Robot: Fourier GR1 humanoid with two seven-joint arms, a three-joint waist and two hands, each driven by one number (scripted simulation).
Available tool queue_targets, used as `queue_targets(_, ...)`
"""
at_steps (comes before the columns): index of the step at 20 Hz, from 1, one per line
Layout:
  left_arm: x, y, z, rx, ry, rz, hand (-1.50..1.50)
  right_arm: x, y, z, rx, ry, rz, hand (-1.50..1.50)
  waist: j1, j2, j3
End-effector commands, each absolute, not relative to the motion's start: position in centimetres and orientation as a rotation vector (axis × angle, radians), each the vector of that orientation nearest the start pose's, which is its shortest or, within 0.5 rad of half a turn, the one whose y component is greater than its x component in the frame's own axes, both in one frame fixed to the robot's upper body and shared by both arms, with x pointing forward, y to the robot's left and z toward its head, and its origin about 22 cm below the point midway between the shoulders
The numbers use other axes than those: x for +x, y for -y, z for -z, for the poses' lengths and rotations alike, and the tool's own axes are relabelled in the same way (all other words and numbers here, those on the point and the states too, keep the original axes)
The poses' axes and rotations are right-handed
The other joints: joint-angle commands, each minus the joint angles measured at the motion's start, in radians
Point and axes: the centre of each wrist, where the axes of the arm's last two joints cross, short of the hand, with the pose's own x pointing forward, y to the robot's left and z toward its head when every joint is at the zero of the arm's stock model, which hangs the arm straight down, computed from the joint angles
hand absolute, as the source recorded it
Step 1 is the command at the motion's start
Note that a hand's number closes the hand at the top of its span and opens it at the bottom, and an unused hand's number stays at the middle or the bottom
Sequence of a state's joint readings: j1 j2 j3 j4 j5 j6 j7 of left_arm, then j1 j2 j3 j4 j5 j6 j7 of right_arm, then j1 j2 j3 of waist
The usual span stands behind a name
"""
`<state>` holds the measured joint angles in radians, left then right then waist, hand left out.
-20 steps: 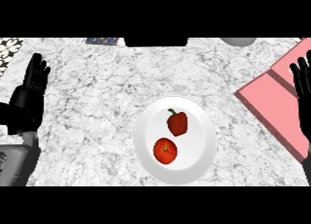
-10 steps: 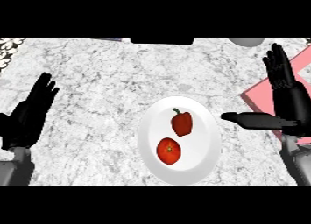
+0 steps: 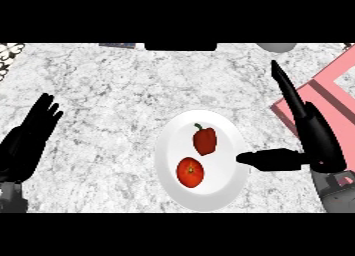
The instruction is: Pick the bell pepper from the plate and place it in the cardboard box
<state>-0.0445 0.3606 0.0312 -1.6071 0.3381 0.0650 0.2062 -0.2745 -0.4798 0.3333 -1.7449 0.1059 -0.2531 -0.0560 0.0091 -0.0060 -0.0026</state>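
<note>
A white plate (image 3: 209,200) lies on the grey marbled tabletop (image 3: 121,85), a little right of the middle and toward the near edge. On it are two red things: the bell pepper (image 3: 204,140), dark red with a short curved stem, on the far half of the plate, and a round tomato (image 3: 191,172) just beside it on the near half; whether the two touch cannot be told. The right hand (image 3: 313,135) is at the right side of the plate, released and holding nothing: its fingers (image 3: 283,85) stretch straight away from the robot, while the thumb (image 3: 265,159) sticks out sideways toward the plate, its tip over or at the plate's right rim, near the pepper but apart from it. The grey right forearm (image 3: 341,192) comes in at the lower right corner. Behind that hand, at the right edge, lies a pink flat thing with darker stripes (image 3: 335,85), partly hidden by the hand; whether it is the cardboard box cannot be told. The left hand (image 3: 25,142) shows at the left edge, well apart from the plate, open with its fingers up and resting, holding nothing. At the far edge are a patterned black-and-white patch (image 3: 3,52) in the left corner and part of a grey rounded thing (image 3: 277,47) toward the right.
</note>
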Motion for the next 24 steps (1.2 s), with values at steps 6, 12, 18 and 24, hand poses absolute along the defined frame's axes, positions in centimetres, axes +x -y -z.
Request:
queue_targets(6, 24.8, -31.3, -4.6, 0.046, 1.445, -0.038, 0.0, 26.8, 19.2, -14.3, -0.655, 1.555, -1.169, -1.5, 0.004, -0.001, -0.005)
queue_targets(12, 24.7, -31.6, -6.3, 0.059, 1.444, -0.012, 0.0, 27.0, 13.6, -16.4, -0.663, 1.266, -1.312, -1.5, 0.015, 0.0, 0.0)
queue_targets(18, 25.1, -31.9, -5.0, 0.065, 1.448, -0.039, 0.0, 29.0, 9.6, -17.5, -0.565, 1.11, -1.318, -1.5, 0.0, 0.006, 0.002)
queue_targets(24, 25.4, -31.4, -5.7, 0.059, 1.448, -0.047, 0.0, 29.9, 8.7, -15.9, -0.606, 1.03, -1.316, -1.5, -0.005, 0.006, 0.002)
